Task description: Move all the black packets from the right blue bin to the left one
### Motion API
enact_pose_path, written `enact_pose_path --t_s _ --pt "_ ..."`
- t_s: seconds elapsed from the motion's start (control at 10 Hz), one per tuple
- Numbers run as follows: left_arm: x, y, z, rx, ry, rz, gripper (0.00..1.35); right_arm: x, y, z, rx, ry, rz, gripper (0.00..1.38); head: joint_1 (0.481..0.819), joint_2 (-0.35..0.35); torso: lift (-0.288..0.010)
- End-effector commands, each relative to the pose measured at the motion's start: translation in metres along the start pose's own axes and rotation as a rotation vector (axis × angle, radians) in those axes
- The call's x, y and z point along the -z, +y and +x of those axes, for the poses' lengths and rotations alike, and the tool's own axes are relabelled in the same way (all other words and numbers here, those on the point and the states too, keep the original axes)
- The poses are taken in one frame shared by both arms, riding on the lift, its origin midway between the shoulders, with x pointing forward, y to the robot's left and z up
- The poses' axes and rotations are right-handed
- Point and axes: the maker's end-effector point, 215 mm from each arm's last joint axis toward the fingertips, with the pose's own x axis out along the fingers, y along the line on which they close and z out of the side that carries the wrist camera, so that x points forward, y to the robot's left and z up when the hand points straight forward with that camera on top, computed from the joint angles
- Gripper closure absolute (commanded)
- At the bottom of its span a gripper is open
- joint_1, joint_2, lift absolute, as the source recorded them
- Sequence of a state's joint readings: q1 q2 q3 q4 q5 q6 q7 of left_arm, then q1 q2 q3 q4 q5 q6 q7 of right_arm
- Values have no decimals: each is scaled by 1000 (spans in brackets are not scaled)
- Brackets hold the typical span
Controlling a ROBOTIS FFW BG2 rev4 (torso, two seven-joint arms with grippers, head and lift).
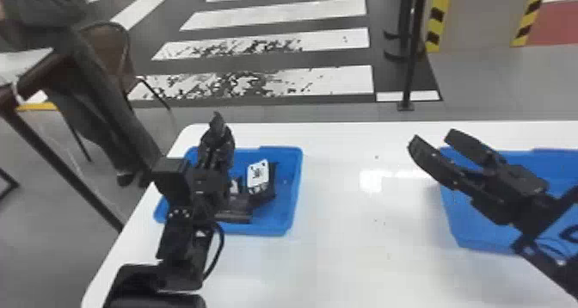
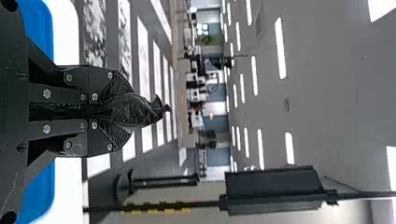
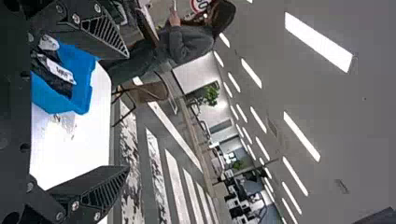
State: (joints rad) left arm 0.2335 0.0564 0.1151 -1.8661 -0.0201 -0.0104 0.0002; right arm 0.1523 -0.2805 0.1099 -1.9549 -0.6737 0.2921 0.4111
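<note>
Black packet [image 1: 218, 126]: pinched in my left gripper [image 1: 216, 146], near tabletop [image 1: 357, 251] far left corner.
Right gripper [image 1: 432, 139]: wide open, empty, near far edge.

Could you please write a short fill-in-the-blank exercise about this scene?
1. The left tool grips a black ____.
2. The right tool has its fingers not shut but ____.
3. The left bin and right bin are both coloured ____.
4. The table beneath them is coloured ____.

Missing words: packet; open; blue; white.
</note>
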Motion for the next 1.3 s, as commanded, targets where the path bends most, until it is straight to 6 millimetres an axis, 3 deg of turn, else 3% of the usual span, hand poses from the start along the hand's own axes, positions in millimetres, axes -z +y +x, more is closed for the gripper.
enact_pose_path --t_s 0.0,0.1,0.2,0.4,0.5,0.6,0.9,1.1,1.2 --pt "27 18 -1 -31 45 2 631 -9 -12 -11 33 -14 -20 167 687 220 -140" --pt "21 14 -13 -11 2 8 93 -8 -13 -16 43 -14 -19 167 694 220 -140" --pt "6 1 -27 50 -66 -23 35 -6 -15 -27 69 -11 -42 167 695 219 -140" --pt "-44 -39 -71 141 -110 -89 113 -3 -20 -50 124 2 -84 160 695 183 -140" --pt "-77 -50 -95 159 -156 -104 113 -8 -19 -63 166 7 -135 154 695 150 -140" --pt "-98 -49 -121 149 -192 -132 107 -21 -16 -82 228 6 -215 148 695 134 -140" --pt "-101 -22 -183 96 -131 -86 81 -67 -5 -176 464 27 -446 148 695 61 -140" --pt "-105 -1 -206 79 -76 4 82 -63 5 -233 565 159 -478 150 695 32 -140" --pt "-102 15 -207 48 -63 59 82 -50 9 -243 570 205 -452 150 695 15 -140"
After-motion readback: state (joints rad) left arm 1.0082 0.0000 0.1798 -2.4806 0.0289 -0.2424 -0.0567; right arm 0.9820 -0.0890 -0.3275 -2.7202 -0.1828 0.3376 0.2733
